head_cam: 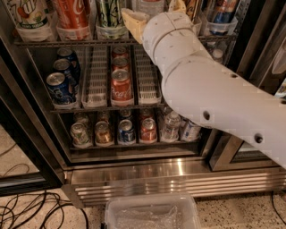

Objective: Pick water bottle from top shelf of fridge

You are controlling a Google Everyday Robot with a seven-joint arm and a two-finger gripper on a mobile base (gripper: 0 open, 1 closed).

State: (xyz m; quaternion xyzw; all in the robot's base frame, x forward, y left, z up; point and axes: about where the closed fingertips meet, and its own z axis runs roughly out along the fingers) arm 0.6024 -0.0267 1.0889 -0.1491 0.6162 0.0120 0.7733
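Note:
The fridge (178, 172) stands open in front of me, with wire racks and a ribbed steel base. The top shelf (67, 42) runs along the upper edge of the view and carries drinks in translucent cup holders. Only the lower part of the clear water bottle (149, 5) shows, at the very top, middle. My gripper (154, 13) is up at that bottle on the top shelf, with tan parts showing on either side of it. My white arm (210, 98) reaches in from the right and hides much of the shelf's right part.
A 7UP bottle (29, 13), a red Coca-Cola can (71, 13) and a green can (109, 13) stand left of the gripper. Pepsi cans (60, 87) and Coke cans (121, 82) stand on the middle rack, cans and small bottles (172, 125) on the bottom rack. A clear bin (152, 212) and cables (27, 210) lie on the floor.

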